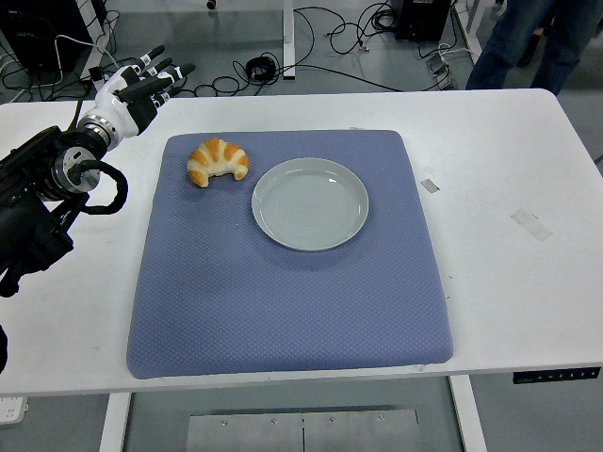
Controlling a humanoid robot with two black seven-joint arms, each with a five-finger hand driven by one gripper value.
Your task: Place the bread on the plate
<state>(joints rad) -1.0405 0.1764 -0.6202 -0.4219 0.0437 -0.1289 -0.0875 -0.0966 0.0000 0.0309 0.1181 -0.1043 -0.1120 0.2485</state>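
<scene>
A golden croissant (pixel 218 161) lies on the blue mat (pixel 283 292), near its far left corner. Just to its right sits an empty pale grey plate (pixel 310 203), a small gap apart from the bread. My left hand (pixel 146 83) hovers over the table's far left, up and to the left of the croissant, its fingers stretched out and holding nothing. The right arm does not show.
The white table (pixel 509 264) carries two small tape scraps (pixel 532 224) right of the mat. A person's legs (pixel 537 42) stand beyond the far right corner. Cables lie on the floor behind the table.
</scene>
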